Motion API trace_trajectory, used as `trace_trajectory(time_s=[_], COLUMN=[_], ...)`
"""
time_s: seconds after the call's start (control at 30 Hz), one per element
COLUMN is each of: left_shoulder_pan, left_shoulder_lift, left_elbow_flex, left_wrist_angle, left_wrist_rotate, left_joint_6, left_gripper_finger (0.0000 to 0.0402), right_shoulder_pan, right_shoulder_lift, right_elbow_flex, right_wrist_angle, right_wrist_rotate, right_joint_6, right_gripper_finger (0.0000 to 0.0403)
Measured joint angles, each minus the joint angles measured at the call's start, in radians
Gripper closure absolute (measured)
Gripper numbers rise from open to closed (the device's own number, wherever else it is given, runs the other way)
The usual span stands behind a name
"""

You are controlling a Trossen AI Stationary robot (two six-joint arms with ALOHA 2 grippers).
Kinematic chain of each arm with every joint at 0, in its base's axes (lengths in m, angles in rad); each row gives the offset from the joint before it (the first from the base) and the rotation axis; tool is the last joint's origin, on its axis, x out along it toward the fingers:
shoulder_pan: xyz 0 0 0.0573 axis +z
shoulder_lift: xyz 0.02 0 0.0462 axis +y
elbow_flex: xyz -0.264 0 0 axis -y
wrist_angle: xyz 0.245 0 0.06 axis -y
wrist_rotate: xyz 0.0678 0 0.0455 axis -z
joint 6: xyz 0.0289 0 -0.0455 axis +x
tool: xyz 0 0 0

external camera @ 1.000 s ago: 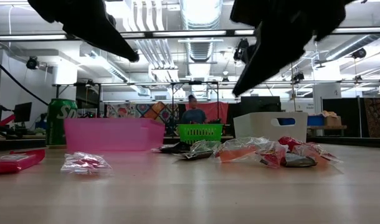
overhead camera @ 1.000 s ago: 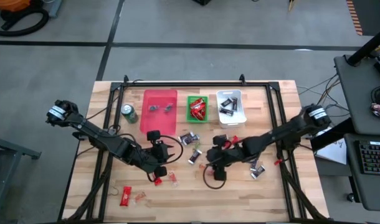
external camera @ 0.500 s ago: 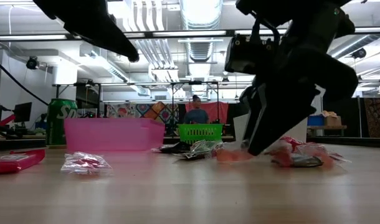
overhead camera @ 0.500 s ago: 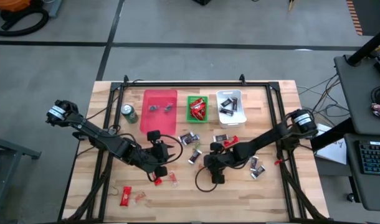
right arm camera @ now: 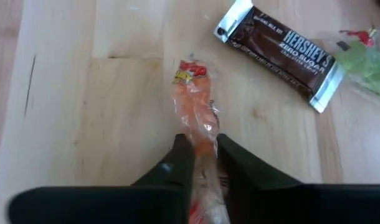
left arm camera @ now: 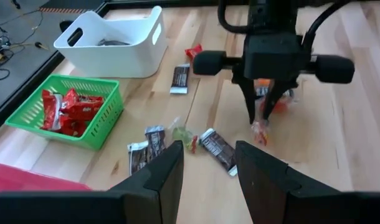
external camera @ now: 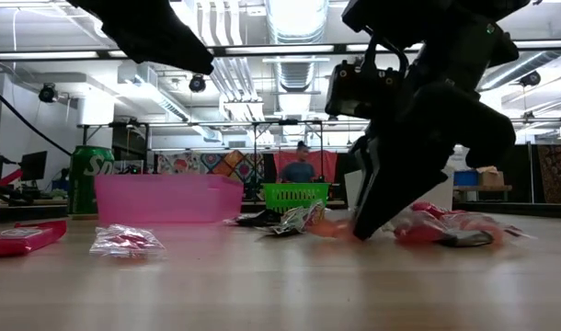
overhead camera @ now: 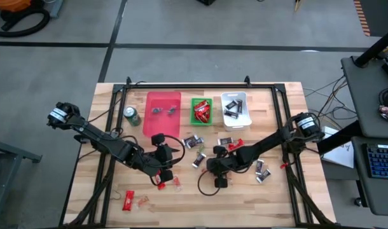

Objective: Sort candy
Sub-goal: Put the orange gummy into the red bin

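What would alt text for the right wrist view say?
The right gripper pinches an orange clear-wrapped candy lying on the wooden table, fingers closed on its near end. A brown Hershey's bar lies beyond it, beside a green-wrapped sweet.

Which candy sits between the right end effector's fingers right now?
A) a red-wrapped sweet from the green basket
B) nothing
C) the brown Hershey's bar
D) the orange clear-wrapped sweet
D: in the right wrist view the right end effector has its fingers closed on either side of the orange clear-wrapped sweet, while the Hershey's bar lies apart on the table.
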Motion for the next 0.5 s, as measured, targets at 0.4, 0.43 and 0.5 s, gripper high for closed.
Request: trace_trajectory(time_s=[0.4,0.43,0.5], left_shoulder_pan=[0.0,0.0,0.0], left_shoulder_lift=[0.048,0.061,0.088], left_elbow_flex=[0.0,-0.001,-0.001], left_wrist_angle=[0.121,0.138,0.172], left_wrist_rotate=[0.001,0.001,0.008], left_joint_6=[-0.006,0.006,0.026], left_gripper_finger=[0.0271,0.0271,0.0271], right_shoulder_pan=[-0.001,-0.002,-0.004], right_shoulder_lift=[-0.126,-0.128,-0.129], right_elbow_flex=[0.0,0.0,0.0], right_wrist_angle=[0.031,0.03,0.033], right_wrist_rotate=[0.029,0.03,0.03], right_joint_6=[-0.079,-0.082,-0.083], right_gripper_finger=[0.039,0.039,0.039])
